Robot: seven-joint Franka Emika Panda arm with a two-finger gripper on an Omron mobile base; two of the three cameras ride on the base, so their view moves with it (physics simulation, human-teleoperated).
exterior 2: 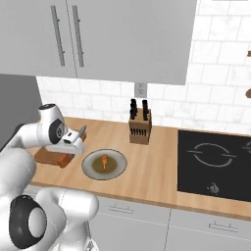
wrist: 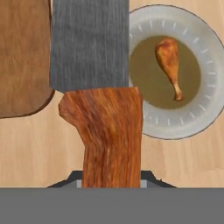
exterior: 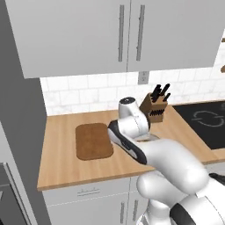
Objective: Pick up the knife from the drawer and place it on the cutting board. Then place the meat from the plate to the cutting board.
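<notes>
My gripper (wrist: 111,178) is shut on the knife (wrist: 107,127), whose orange-red handle and grey blade (wrist: 89,43) loom large in the hand view. It hovers above the counter between the dark brown cutting board (wrist: 19,57) and the grey-olive plate (wrist: 175,72). The meat (wrist: 169,61), a small drumstick-shaped lump, lies on the plate. In the right base view the gripper (exterior 2: 73,138) hangs over the board's right end (exterior 2: 54,156), just left of the plate (exterior 2: 117,169) and meat (exterior 2: 104,162). The board (exterior: 93,141) lies flat on the counter. The drawer fronts are in view below the counter.
A wooden knife block (exterior 2: 139,128) with black-handled knives stands at the back by the tiled wall. A black cooktop (exterior 2: 213,164) takes up the counter's right side. Wall cabinets (exterior: 123,35) hang overhead. The counter's front edge (exterior: 83,180) runs just below the board.
</notes>
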